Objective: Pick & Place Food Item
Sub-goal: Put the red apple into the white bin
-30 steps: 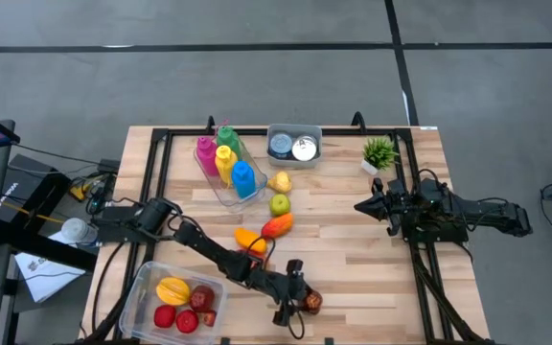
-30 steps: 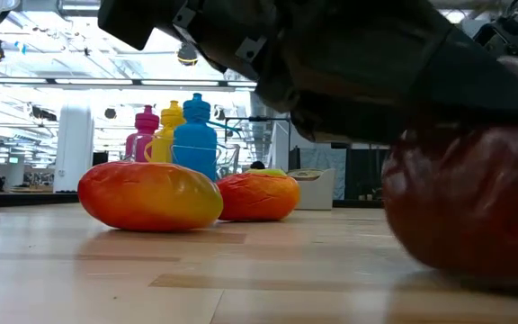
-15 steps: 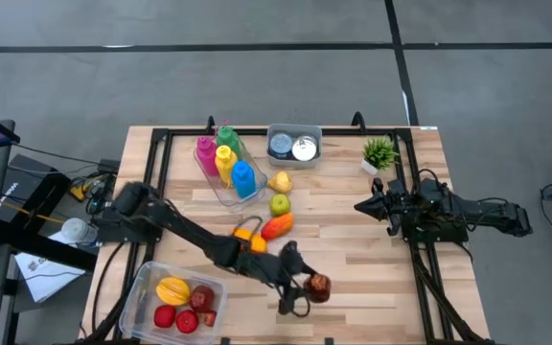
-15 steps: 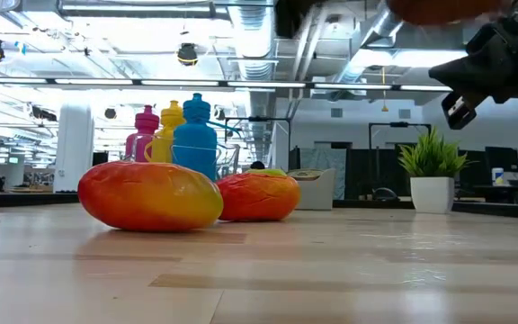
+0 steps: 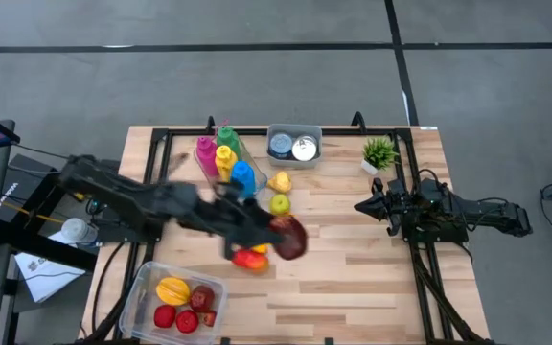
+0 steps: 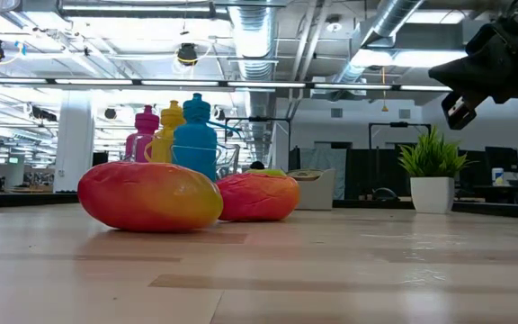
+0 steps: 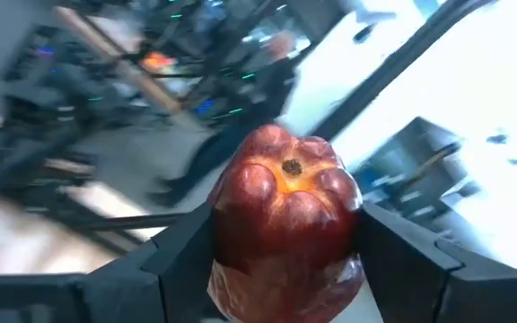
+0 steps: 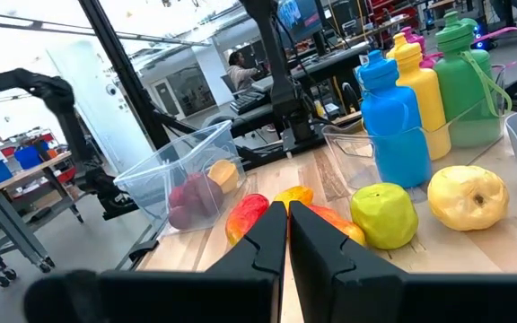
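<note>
- The dark red apple (image 7: 285, 229) sits pinched between my left gripper's (image 5: 278, 234) two fingers (image 7: 182, 256), one dark pad pressed to each side of it, the stem dimple facing the wrist camera.
- From above, I see the apple (image 5: 289, 237) carried over the middle of the wooden table (image 5: 353, 287), with the left arm stretched across from the table's left edge. The arm shows blurred.
- Just beside the fingers on the side toward the clear bin, an orange-red mango (image 5: 249, 259) lies on the boards; I cannot tell from above whether the apple touches it.
- Past the fingers toward the far edge lie a green apple (image 5: 279, 203) and a yellow pear (image 5: 279, 181), near each other.
- The clear plastic bin (image 5: 140, 287) at the near-left corner, well apart from the fingers, holds a yellow-orange fruit (image 5: 172, 289) and several red fruits (image 5: 188, 314).
- A clear tray at the far side holds upright bottles: pink (image 5: 205, 151), yellow (image 5: 224, 161), green (image 5: 228, 137) and blue (image 5: 243, 176).
- My right gripper (image 8: 287, 220) waits at the table's right side, its fingers pressed together with nothing between them, pointing toward the fruit.
- Beyond the right fingers, the wrist camera shows the green apple (image 8: 383, 215) and the pear (image 8: 468, 199) side by side, the blue bottle (image 8: 395, 121) behind the apple.
- A small potted plant (image 5: 379, 153) stands at the far right, near the right arm.
- At table height, two orange-red mangoes (image 6: 151, 195) rest side by side in front of the bottles; neither the apple nor the left fingers show there.
</note>
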Controlling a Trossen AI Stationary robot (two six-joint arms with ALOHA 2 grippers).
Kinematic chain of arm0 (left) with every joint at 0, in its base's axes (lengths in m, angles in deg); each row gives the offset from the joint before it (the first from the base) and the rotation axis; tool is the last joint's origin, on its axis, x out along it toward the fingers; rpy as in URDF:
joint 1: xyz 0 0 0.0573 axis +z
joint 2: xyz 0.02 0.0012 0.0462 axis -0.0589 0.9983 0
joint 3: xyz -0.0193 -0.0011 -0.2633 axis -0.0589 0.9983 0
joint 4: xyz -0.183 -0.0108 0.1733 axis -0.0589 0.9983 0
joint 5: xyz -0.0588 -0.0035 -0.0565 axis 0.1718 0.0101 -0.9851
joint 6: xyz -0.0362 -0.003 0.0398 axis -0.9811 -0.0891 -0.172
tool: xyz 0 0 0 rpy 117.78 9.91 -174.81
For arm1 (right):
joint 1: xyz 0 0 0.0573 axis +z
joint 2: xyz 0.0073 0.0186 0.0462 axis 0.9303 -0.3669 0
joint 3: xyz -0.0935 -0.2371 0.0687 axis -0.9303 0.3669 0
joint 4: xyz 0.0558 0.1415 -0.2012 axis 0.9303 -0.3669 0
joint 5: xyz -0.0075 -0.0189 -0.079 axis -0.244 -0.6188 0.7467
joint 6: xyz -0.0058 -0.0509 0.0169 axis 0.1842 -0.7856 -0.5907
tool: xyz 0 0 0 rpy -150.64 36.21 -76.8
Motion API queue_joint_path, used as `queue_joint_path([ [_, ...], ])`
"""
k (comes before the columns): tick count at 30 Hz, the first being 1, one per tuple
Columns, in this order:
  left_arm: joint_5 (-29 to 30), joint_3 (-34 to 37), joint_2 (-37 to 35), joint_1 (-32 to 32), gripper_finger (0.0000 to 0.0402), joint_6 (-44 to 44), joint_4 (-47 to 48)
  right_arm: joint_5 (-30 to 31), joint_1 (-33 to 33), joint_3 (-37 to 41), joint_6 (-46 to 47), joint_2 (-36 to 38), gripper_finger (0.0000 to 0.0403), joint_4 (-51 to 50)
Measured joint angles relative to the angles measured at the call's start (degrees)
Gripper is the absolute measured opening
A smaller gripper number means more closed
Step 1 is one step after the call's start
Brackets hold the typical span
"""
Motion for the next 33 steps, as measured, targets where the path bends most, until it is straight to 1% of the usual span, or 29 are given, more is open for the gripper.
queue_joint_path([
  [5, -3.04, -0.02, -7.76, -1.74, 0.0234, -6.75, 0.06, 0.00, -0.01, 0.01, 0.00, 0.00, 0.0012, -0.01],
  [9, -3.24, -0.04, -11.62, -4.40, 0.0234, -8.73, 0.07, 0.02, 0.00, 0.00, 0.01, 0.00, 0.0012, -0.02],
  [14, -2.95, -0.04, -13.34, -7.05, 0.0234, -9.59, 0.22, 0.00, -0.01, -0.01, 0.01, 0.00, 0.0012, -0.02],
  [19, -2.84, -0.04, -13.43, -8.09, 0.0234, -9.67, 1.13, 0.02, -0.01, -0.01, -0.01, 0.01, 0.0012, -0.02],
  [23, -2.95, -0.04, -13.43, -10.03, 0.0234, -14.19, 8.57, 0.00, 0.00, 0.00, 0.01, 0.00, 0.0012, -0.02],
  [27, -2.87, -0.04, -12.81, -13.52, 0.0234, -20.13, 17.48, 0.00, 0.00, 0.00, -0.01, 0.00, 0.0012, -0.02],
  [33, -2.28, -0.02, -10.16, -20.91, 0.0234, -33.36, 33.17, 0.01, -0.01, -0.01, 0.00, 0.01, 0.0012, -0.02],
])
